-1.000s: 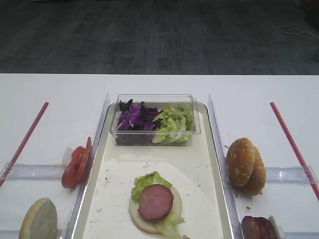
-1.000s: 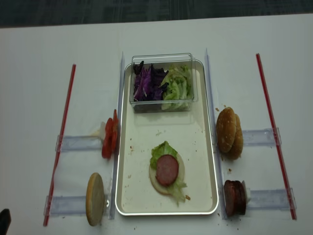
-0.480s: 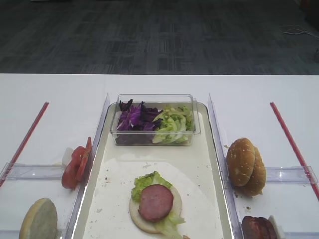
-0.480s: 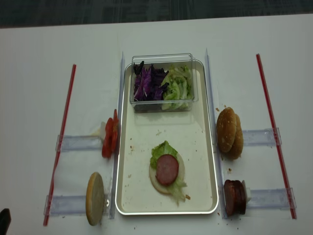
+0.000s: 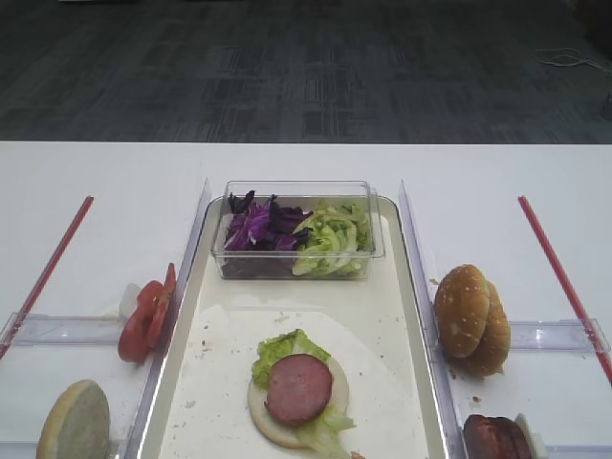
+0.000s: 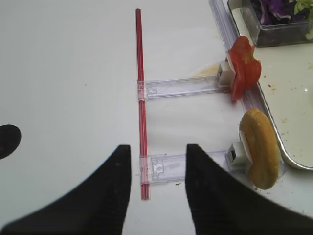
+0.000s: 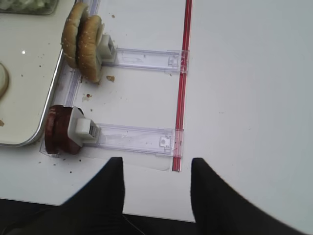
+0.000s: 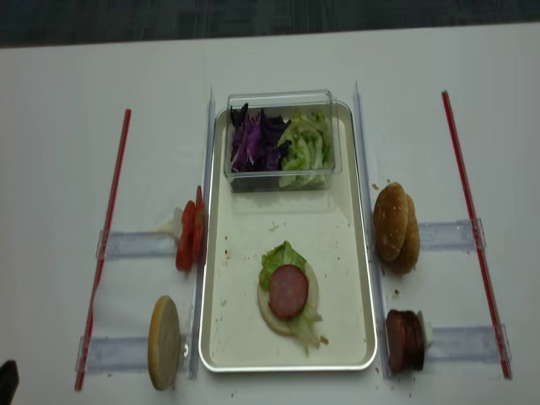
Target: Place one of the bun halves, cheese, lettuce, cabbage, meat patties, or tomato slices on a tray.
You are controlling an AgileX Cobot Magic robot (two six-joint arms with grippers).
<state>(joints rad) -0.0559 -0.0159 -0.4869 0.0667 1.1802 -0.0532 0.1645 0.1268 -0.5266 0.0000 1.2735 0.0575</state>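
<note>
The tray (image 8: 215, 321) lies in the middle of the white tabletop (image 8: 67, 101), and every place below is given from it. On its floor, toward the near end, sits a pale bun half (image 8: 287, 312) with a lettuce leaf (image 8: 278, 256) and a meat patty (image 8: 288, 291) stacked on it. At the tray's far end stands a clear plastic tub (image 8: 278, 101) holding purple cabbage (image 8: 256, 143) on the left and more light-green lettuce on the right. Just left of the tray, tomato slices (image 8: 190, 236) stand on edge in a clear holder, and nearer along that side a single pale bun half (image 8: 164, 342) stands on edge in another. Just right of the tray, two sesame bun halves (image 8: 395, 226) stand on edge together, with a stack of meat patties (image 8: 403, 340) nearer. Red strips (image 8: 105, 245) run along the tabletop well outside the tray on both sides. The right fingers (image 7: 110, 191) hang parted and empty over the near edge right of the tray; the left fingers (image 6: 115, 191) hang likewise parted and empty left of it.
</note>
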